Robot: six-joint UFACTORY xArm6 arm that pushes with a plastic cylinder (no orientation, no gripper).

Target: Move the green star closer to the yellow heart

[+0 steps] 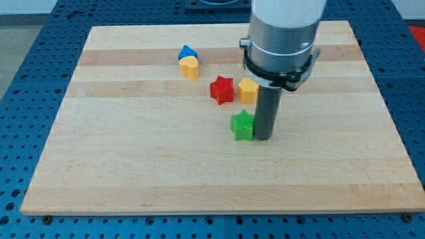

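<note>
Nearest the view's bottom sits the green star (243, 125), with my tip (263, 137) touching its right side, placed to shove it leftward. That rod has no fingers. Up-left, well apart, the yellow heart (190, 67) rests against a blue block (187, 52).

Readable text: you will find none anywhere in this view.
Wooden board (133, 166): its top shows you only plain wood grain, with no print, number or sign.
Blocks: the faces you can see carry no letters, digits or marks.
Arm housing (282, 33): you see smooth grey metal with no brand or label that can be read.
Blue table (20, 60): the surround shows you only rows of holes, no writing.
</note>
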